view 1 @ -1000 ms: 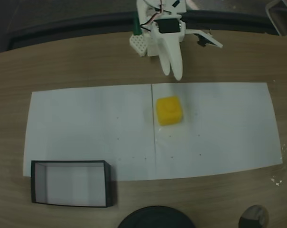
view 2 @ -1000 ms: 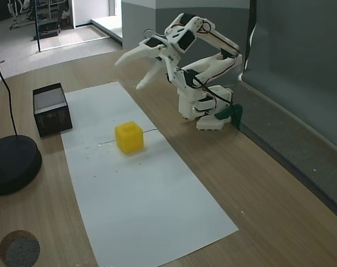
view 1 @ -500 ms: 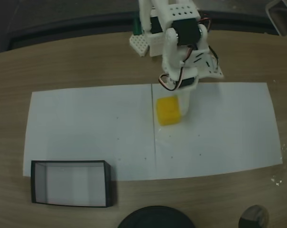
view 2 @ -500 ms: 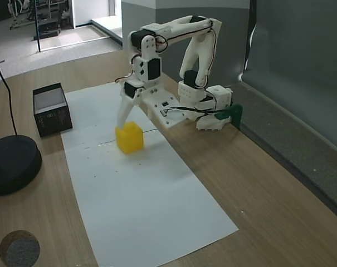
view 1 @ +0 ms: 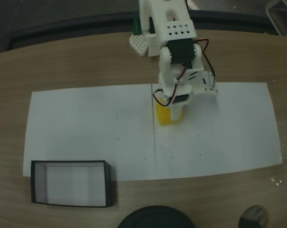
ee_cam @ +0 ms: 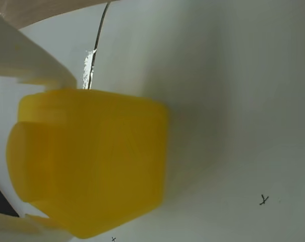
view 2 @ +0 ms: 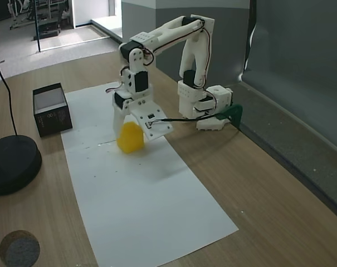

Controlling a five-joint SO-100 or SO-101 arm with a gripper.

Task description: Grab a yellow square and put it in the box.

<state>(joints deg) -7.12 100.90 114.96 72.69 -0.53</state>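
Note:
The yellow square (view 1: 165, 117) rests on white paper near the middle of the table, and its rounded body looms large in the wrist view (ee_cam: 92, 161). My white gripper (view 2: 131, 131) has come down over it and stands open, one finger on each side of the cube. In the wrist view the white fingers (ee_cam: 26, 63) lie close along its upper and lower left edges. I cannot tell whether they touch it. The box (view 1: 69, 163), black-walled with a pale floor, stands at the paper's lower left corner in a fixed view and at the far left in the other (view 2: 53, 119).
A long white paper sheet (view 1: 86, 128) covers the wooden table. A round black stand base (view 2: 12, 164) with a cable sits near the box, and a small dark disc (view 1: 254, 216) lies at the table's edge. My arm's base (view 2: 207, 105) is clamped at the far side.
The arm unfolded from its raised, pulled-back pose, reached forward and lowered. The open gripper now straddles the yellow square, which has not moved.

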